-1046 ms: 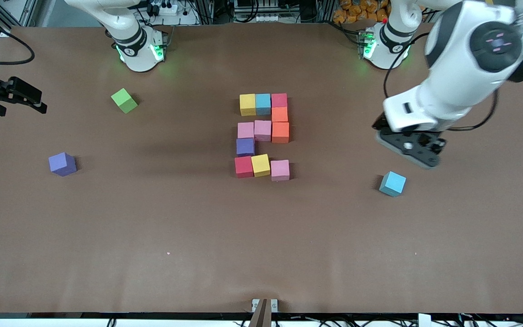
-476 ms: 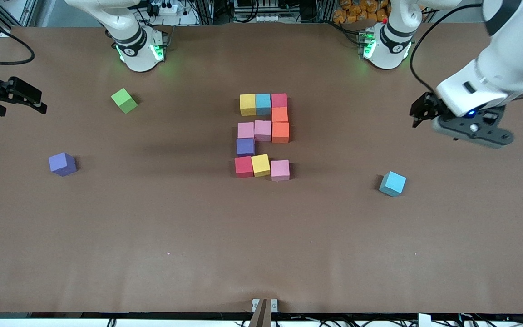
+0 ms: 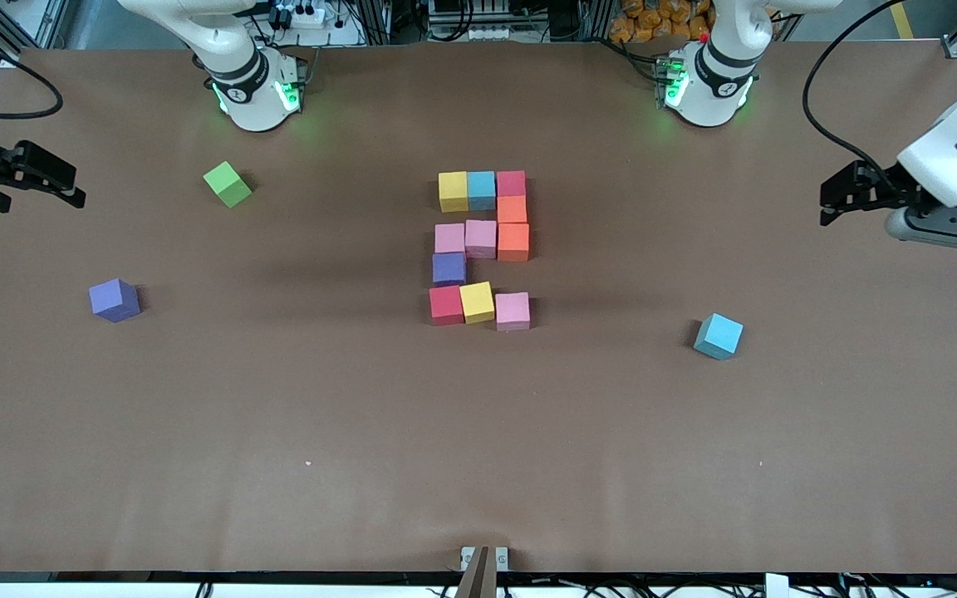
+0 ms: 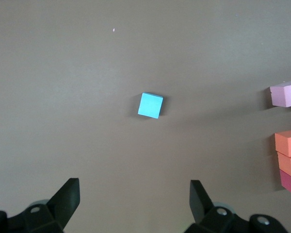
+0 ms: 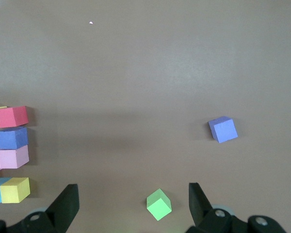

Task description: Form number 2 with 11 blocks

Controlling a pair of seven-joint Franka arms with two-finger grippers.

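The blocks lie together mid-table as a blocky number 2 (image 3: 480, 247). Its row farthest from the front camera is yellow (image 3: 453, 191), light blue (image 3: 481, 189) and red (image 3: 511, 183). Two orange cubes (image 3: 512, 242), two pink (image 3: 480, 237), a purple (image 3: 449, 268), then red (image 3: 446, 304), yellow (image 3: 477, 301) and pink (image 3: 512, 311) follow. My left gripper (image 3: 829, 203) (image 4: 135, 194) hangs open and empty over the left arm's end of the table. Over the right arm's end, my right gripper (image 3: 71, 184) (image 5: 134, 196) waits open and empty.
A loose light-blue cube (image 3: 718, 335) (image 4: 151, 105) lies toward the left arm's end, nearer the front camera than the digit. A loose purple cube (image 3: 114, 299) (image 5: 223, 129) and a lime-green cube (image 3: 228, 183) (image 5: 159, 204) lie toward the right arm's end.
My left arm has swung away from above the loose light-blue cube out toward the left arm's end of the table. The right arm and all cubes have stayed put.
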